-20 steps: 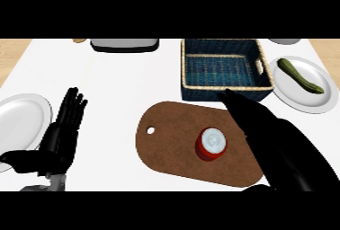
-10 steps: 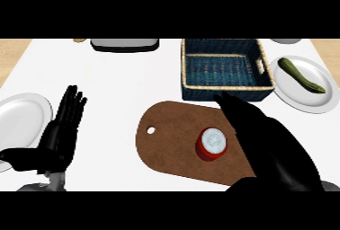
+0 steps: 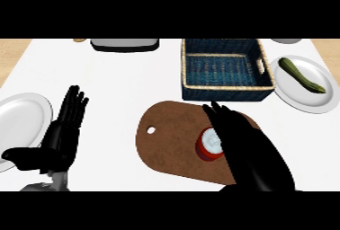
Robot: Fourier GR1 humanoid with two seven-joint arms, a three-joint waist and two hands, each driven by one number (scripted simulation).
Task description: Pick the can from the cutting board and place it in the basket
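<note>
Can (image 3: 211, 144) upright on the cutting board (image 3: 169, 146), not yet grasped. Right hand (image 3: 246, 143) just beside it, fingers straight, apparently lining up a grasp. Basket (image 3: 225, 85) waiting beyond the board. Left hand (image 3: 63, 132) resting open, away from the task.

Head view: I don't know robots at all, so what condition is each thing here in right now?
Can: upright on the cutting board, not held.
Cutting board: flat on the counter, under the can.
Basket: nothing in it.
Right hand: open, fingers straight, beside the can.
Left hand: open, resting at the left.
Left plate: bare.
Right plate: holds a green vegetable.
</note>
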